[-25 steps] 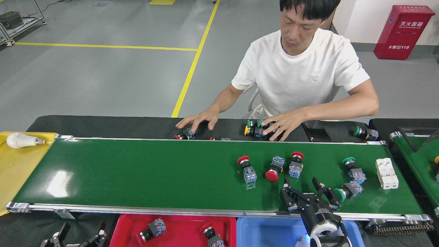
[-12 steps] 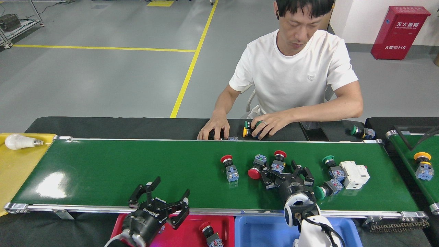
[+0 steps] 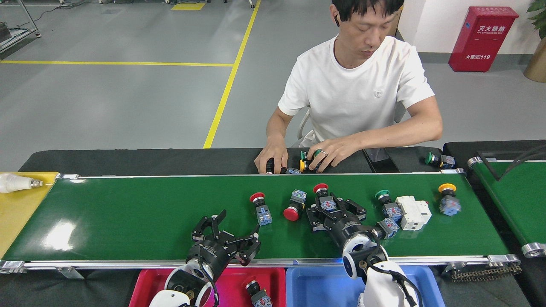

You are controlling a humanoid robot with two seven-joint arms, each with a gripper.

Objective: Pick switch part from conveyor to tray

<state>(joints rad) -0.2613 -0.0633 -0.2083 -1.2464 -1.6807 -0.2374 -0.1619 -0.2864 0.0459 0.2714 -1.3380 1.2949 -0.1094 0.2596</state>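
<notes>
The conveyor runs across the head view and carries several switch parts. A red-capped switch part lies at the centre right. My right gripper is open and straddles its blue body, one finger on each side. Left of it lie a red mushroom switch part and another red-capped one. My left gripper hangs open and holds nothing, over the belt's front edge. Below the front rail are a red tray, with a switch part in it, and a blue tray.
To the right on the belt lie a green-capped part, a white breaker and a yellow-capped part. A person's hands handle parts on the black table behind. A yellow tray holds a bulb. A second belt lies at the right.
The parts have travelled left along the belt, and a yellow-capped one has come on at the right. My right gripper reached forward around the red-capped part. My left gripper came up over the belt.
</notes>
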